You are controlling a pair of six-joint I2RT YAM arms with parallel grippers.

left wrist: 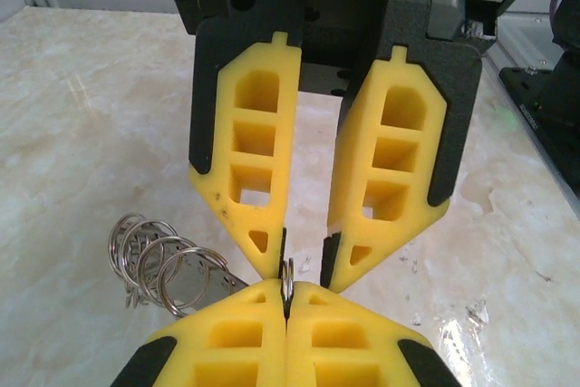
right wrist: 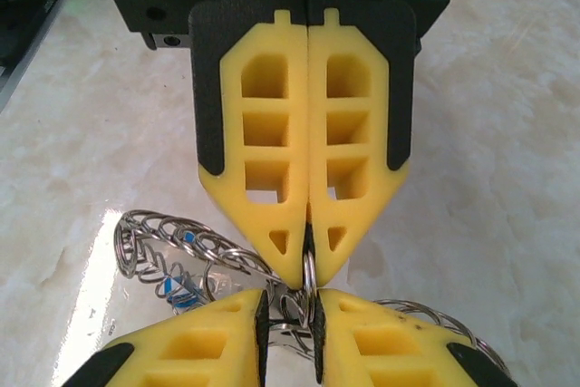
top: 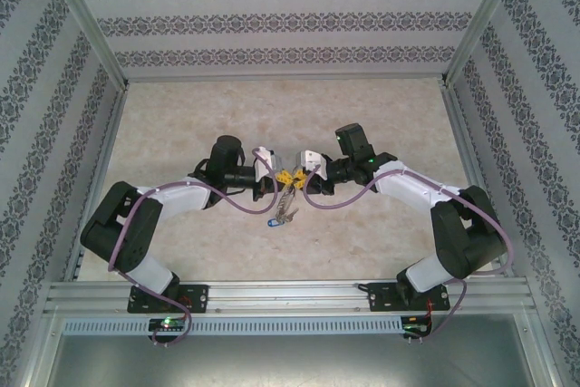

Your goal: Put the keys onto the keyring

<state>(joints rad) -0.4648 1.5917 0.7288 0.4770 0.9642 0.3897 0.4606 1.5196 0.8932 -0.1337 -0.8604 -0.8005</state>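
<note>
Both arms reach inward, tips meeting mid-table [top: 181,115]. Left gripper clamped tight on a thin metal ring of the keyring [top: 288,195]. Right gripper parted slightly, ring edge between its tips. Keys [top: 279,218] dangle below, blue-headed one lowest; coils partly hidden behind foam fingers [right wrist: 272,169].

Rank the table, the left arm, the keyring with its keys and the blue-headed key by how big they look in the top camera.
1. Table, clearly largest.
2. Left arm.
3. Keyring with its keys.
4. Blue-headed key, smallest.
The arm sits nearer the camera than the table, but the differences are too wide for that to change the order.
</note>
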